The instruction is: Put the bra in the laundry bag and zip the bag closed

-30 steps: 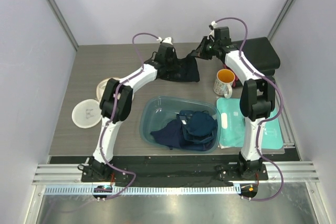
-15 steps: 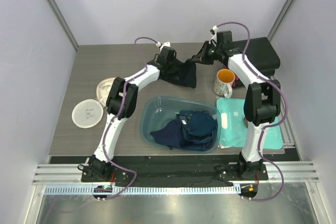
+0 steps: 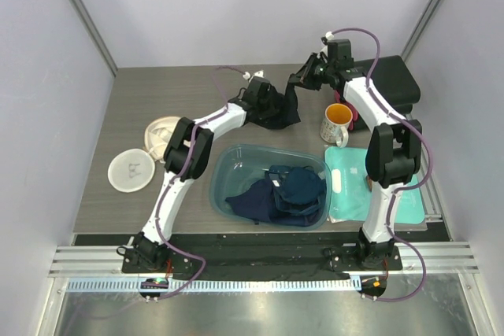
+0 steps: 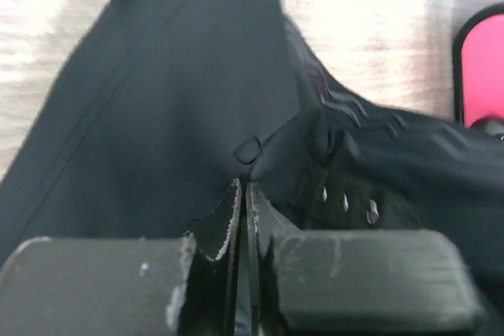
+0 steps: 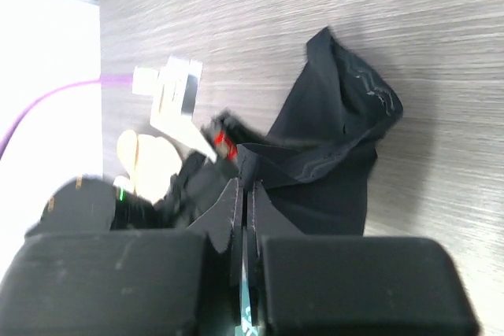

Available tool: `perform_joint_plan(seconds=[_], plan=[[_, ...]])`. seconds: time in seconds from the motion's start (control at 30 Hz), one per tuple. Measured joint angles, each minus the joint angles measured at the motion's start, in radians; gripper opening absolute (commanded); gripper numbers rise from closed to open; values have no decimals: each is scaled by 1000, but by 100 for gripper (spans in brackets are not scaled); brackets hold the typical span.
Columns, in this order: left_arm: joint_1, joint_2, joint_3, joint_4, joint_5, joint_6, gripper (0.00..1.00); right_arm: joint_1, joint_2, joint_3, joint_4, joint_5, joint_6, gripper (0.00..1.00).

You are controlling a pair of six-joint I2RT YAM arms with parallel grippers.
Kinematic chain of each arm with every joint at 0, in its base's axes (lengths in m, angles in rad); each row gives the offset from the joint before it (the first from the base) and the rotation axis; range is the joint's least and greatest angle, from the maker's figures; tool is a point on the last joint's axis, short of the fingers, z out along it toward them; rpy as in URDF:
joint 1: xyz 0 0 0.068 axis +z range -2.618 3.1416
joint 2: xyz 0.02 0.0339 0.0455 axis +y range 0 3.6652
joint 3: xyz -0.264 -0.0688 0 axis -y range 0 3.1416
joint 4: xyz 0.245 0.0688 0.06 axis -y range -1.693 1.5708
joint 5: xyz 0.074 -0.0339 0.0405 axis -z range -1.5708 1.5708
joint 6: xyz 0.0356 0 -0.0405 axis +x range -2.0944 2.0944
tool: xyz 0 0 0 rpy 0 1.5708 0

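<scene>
Two grippers share the bra (image 3: 279, 110) at the far middle of the table (image 3: 157, 92), at 12 o'clock from the blue tub (image 3: 219, 179). The left gripper (image 3: 266, 100) has its fingers pressed together on a fold of the black fabric. The right gripper (image 3: 302, 82) pinches the garment's end at 2 o'clock, so the bra hangs drawn out between them (long axis roughly 8 to 2 o'clock). The laundry bag (image 3: 131, 171) lies well apart, at 8 o'clock from the bra, on the left arm's side, so I judge the left arm is the nearer one to carry it there.
</scene>
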Motion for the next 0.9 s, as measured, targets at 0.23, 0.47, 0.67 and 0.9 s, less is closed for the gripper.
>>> perform_joint_plan(seconds=[0.23,0.47,0.67,0.9], plan=[[-6,0,-23,19,64,-46,7,14,104,63,-7,96,76,1],[5,-5,-46,37,125,-71,24,62,139,95,-19,227,135,1],[41,-113,-161,34,170,-68,58,83,170,169,-37,283,127,1],[169,-269,-212,20,251,-30,67,83,192,196,-56,294,76,1]])
